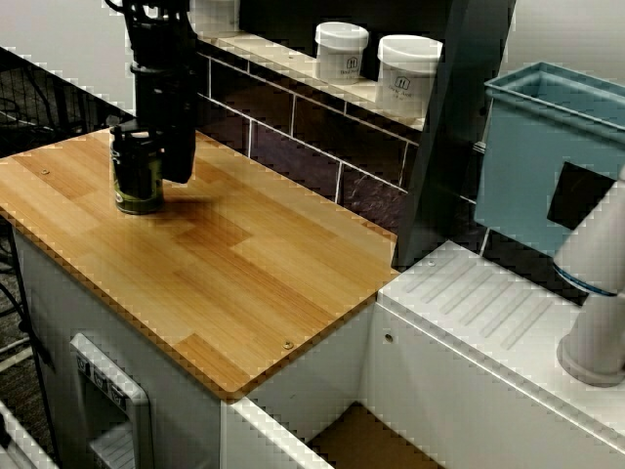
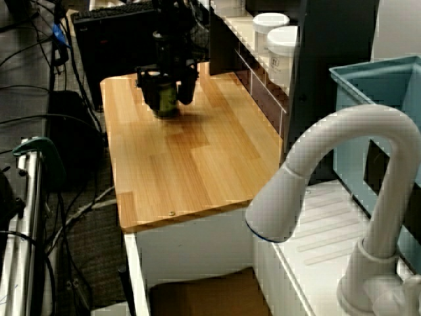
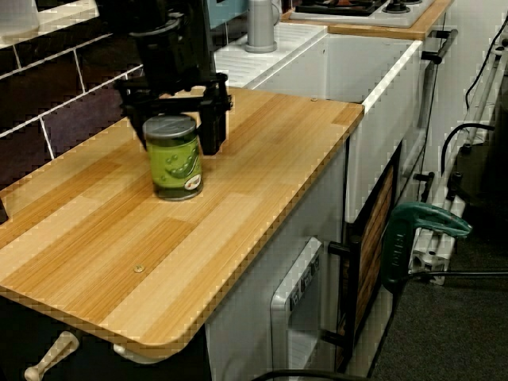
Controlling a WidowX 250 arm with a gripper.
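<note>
Just one can [image 3: 175, 159] (three tubs [image 1: 342, 51] behind)

Gripper hanging over a can at the worktop's far edge

The black gripper [image 2: 167, 89] is straddling a green can [image 2: 166, 105], its fingers spreading wider than the can. The can is standing upright on the wooden worktop [image 2: 191, 164], and a white faucet [image 2: 342, 148] is arching across the foreground.

We hold our arm [image 3: 168, 40] straight down from above, wrist vertical. Our gripper [image 3: 175, 127] points downward, its jaws spread wide and both fingers [image 3: 213, 127] hanging parallel.
</note>
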